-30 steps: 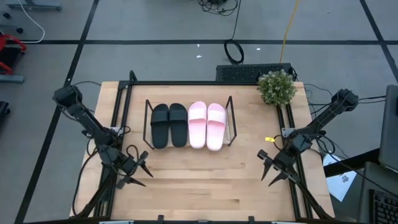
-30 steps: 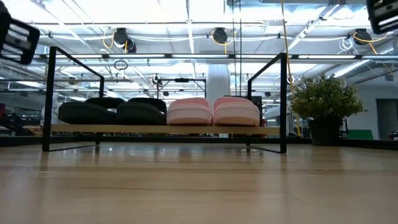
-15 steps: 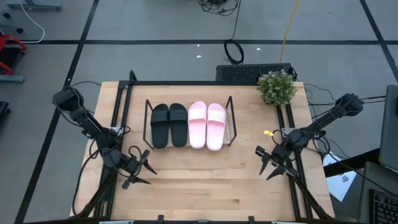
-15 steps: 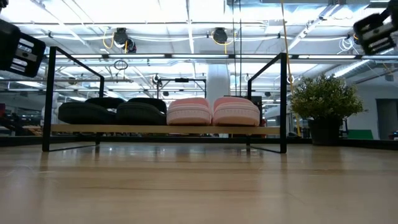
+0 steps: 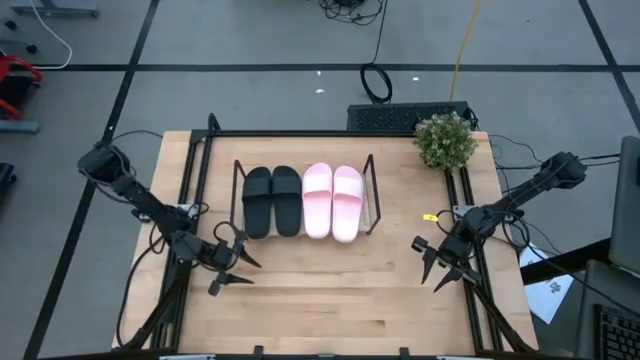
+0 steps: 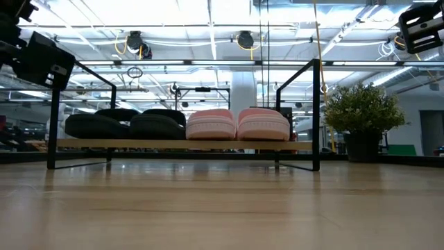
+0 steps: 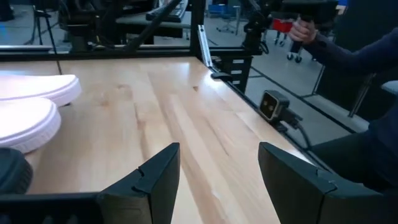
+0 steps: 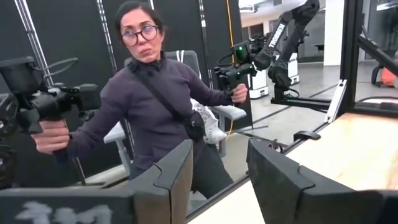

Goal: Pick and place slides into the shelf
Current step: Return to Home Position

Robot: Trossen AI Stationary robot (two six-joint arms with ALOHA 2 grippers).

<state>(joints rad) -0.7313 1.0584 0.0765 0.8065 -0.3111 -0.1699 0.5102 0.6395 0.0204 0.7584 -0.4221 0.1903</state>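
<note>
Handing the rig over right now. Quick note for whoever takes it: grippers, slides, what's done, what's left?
Left gripper: open, empty, over the front left of the table.
Right gripper: open, empty, over the table's front right edge.
Slides: two black slides and two pink slides sit side by side on the shelf, black on the left arm's side.
Done: all four are shelved.
Left: probably only parking both arms.

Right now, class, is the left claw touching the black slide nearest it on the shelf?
Apart. The high view shows a strip of bare table between the open left claw and that black slide, which lies on the shelf.
</note>
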